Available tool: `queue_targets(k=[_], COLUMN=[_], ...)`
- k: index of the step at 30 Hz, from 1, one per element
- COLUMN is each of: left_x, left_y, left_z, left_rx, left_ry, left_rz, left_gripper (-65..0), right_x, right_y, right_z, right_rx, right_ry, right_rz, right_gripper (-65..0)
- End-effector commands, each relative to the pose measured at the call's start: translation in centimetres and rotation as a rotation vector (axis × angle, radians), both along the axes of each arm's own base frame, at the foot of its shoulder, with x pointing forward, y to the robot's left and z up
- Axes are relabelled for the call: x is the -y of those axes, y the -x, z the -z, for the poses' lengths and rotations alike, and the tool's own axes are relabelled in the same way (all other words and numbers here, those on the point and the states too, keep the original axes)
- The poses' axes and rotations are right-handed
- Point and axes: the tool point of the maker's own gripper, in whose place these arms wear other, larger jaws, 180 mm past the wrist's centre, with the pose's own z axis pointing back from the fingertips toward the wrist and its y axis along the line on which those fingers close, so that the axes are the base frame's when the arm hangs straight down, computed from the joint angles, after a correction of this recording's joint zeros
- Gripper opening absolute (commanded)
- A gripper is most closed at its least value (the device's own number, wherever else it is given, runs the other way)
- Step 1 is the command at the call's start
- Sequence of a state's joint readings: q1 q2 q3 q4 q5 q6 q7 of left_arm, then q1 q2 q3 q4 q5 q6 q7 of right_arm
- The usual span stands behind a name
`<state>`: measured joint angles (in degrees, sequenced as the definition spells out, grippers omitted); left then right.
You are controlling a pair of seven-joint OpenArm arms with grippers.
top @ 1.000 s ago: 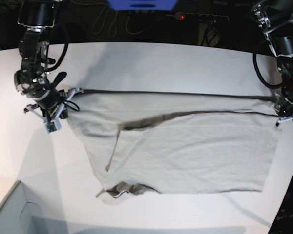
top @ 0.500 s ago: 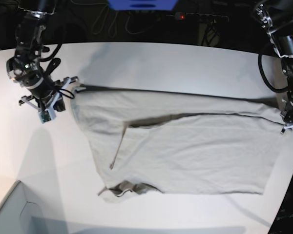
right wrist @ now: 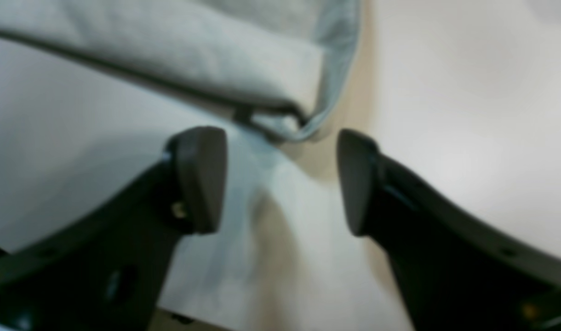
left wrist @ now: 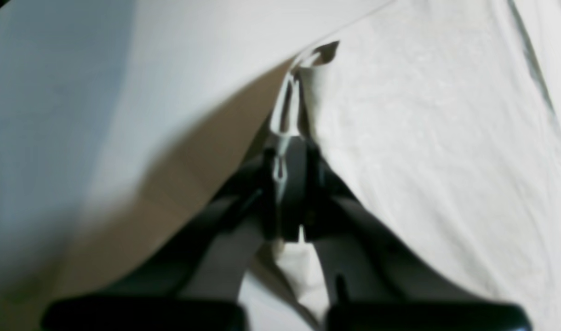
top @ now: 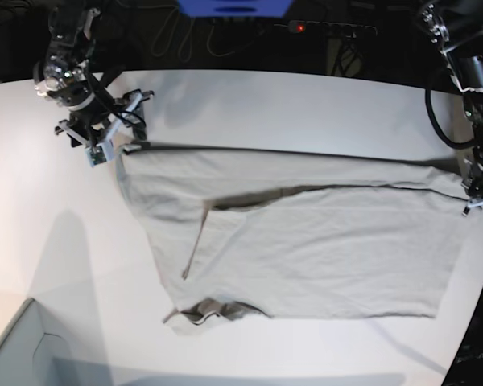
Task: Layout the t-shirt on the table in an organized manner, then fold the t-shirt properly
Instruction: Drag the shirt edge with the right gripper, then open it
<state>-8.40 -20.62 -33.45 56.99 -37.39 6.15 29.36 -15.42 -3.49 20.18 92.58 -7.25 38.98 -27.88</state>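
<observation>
Across the white table (top: 249,96) the shirt (top: 306,241) lies spread wide with its neck near the front edge, the left gripper (top: 472,202) pinched tight on its far corner while the right gripper (right wrist: 280,179) hangs spread wide just off the opposite corner, holding nothing.

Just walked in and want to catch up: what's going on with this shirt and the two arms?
A two-armed robot is spreading a grey-beige t-shirt on the white table before folding it. The left gripper is shut on the shirt's edge at one end. The right gripper is open, hanging just off the opposite corner without holding it. The shirt lies mostly flat, with one layer folded over and the near corner bunched.
</observation>
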Motion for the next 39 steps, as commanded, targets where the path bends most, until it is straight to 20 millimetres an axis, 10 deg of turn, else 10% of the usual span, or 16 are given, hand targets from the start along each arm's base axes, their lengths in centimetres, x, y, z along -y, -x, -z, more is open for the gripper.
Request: queue_targets(k=[1,20,32,39], left_x=[-1.3,-1.3,-1.3,-1.4], left_y=[-1.1,-1.1,-1.1,-1.0], left_z=[-2.1,-2.1,-2.1,-2.0], left_rx=[0.05,0.053,0.053,0.048], left_ry=[-0.042,-0.044,-0.044,-0.043], left_rz=[-0.006,-0.008,-0.008,-0.007], left_gripper=[-64.9,-64.9,-64.9,-64.9], right_x=[-0.5,2.8,2.8,4.9], right_y=[-0.8,-2.5,-3.2,-4.9], right_z=[-0.8,2.1,2.9,1.9], right_rx=[0.041,-0.014,-0.031,0.029], right_ry=[-0.022,-0.075,-0.103,-0.092], right_rz=[-0.014,0.119,0.136,0.165], right_gripper=[-19.6,-19.0,-65.0,-65.0])
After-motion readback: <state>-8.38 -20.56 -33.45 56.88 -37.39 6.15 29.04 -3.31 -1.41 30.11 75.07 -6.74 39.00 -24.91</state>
